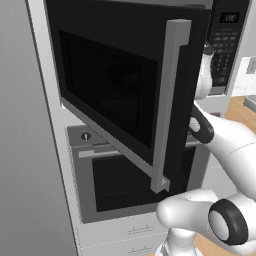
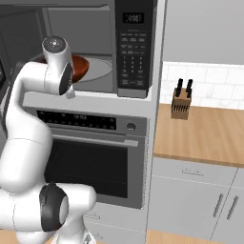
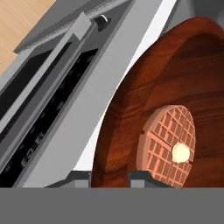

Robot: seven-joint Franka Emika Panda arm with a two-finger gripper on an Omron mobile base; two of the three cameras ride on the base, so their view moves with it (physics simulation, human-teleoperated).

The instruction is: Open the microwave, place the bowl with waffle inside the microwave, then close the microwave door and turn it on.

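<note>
Gripping bowl with waffle (image 3: 131, 127) by rim, gripper (image 3: 109, 177) fingers either side of wall. Bowl inside microwave (image 2: 135, 47) cavity, above turntable. Microwave door (image 1: 125, 85) swung open. Oven (image 2: 90, 157) below microwave.

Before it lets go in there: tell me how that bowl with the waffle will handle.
The bowl looks like rigid wood, so it probably won't flex where the gripper pinches its rim. Held by one edge, it may tilt. The waffle seems to lie loose and could slide; the smooth microwave turntable may let the bowl slip.
</note>
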